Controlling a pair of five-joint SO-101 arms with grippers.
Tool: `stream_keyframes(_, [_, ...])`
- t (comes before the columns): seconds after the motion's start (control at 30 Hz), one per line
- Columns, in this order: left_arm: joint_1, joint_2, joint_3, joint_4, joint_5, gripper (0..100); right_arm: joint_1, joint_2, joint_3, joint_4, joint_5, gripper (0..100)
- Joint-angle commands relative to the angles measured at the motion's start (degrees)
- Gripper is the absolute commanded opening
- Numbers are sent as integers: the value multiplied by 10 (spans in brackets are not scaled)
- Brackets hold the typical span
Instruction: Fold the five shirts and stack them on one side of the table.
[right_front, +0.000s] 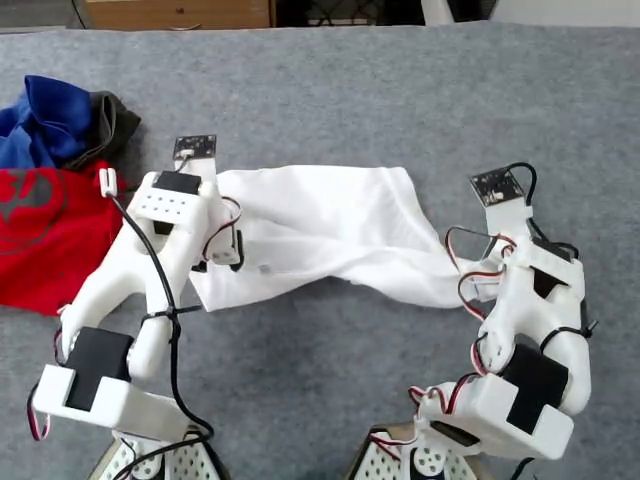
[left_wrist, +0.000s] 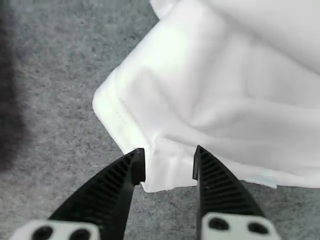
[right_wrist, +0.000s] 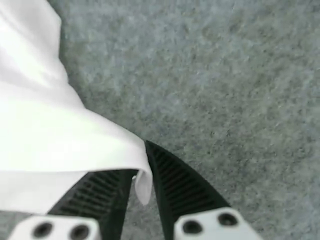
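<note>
A white shirt lies crumpled across the middle of the grey table. My left gripper is at the shirt's left edge. In the left wrist view this left gripper is open, its fingers straddling a hem corner of the white shirt. My right gripper is at the shirt's right tip. The right wrist view shows the right gripper shut on a fold of the white shirt. A red shirt, a blue shirt and a dark grey shirt are heaped at the left.
The heap of shirts reaches the table's left edge, close beside the left arm. Bare grey cloth stretches behind the white shirt and to the right. A wooden cabinet stands beyond the far edge.
</note>
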Motion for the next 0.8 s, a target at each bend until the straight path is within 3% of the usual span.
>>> stream_keyframes(0.0, [24, -3, -2, -12, -9, 174, 5, 0, -2, -9, -5, 14])
stream_keyframes(0.63, [34, 86, 0, -25, -10, 169, 5, 0, 0, -10, -5, 14])
stream_keyframes(0.77, [34, 90, -1, -25, -10, 64, 5, 0, 0, -10, -5, 14])
